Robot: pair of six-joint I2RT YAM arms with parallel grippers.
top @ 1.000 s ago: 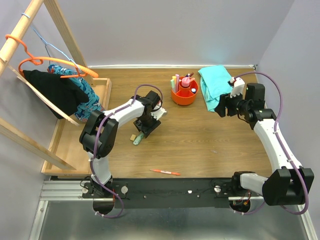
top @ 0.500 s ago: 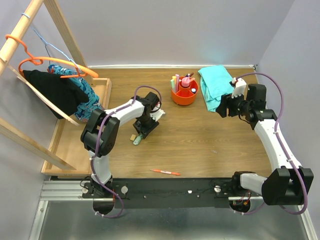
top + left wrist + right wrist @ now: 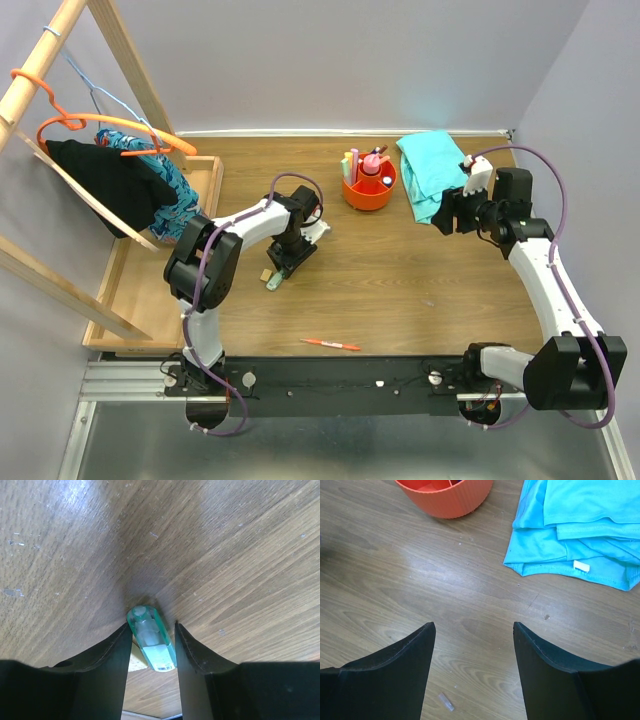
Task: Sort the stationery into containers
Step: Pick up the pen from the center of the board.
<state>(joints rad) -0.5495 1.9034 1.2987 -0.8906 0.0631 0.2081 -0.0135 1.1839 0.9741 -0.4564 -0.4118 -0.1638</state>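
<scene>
One highlighter (image 3: pixel 273 282) lay well left of the tub (image 3: pixel 366 203), under the left gripper (image 3: pixel 281 267). Up close, those jaws were closing around it; a firm hold and straight lift looked best. The right gripper (image 3: pixel 473 626), near the tub, had jaws spread.

A teal cloth (image 3: pixel 428 172) lay crumpled at the far right of the desk (image 3: pixel 400 275). At its left sat a wooden tray (image 3: pixel 128 295), under a slanted wooden rack (image 3: pixel 60 35) carrying an orange hanger (image 3: pixel 112 124) and dark clothes (image 3: pixel 100 182).
</scene>
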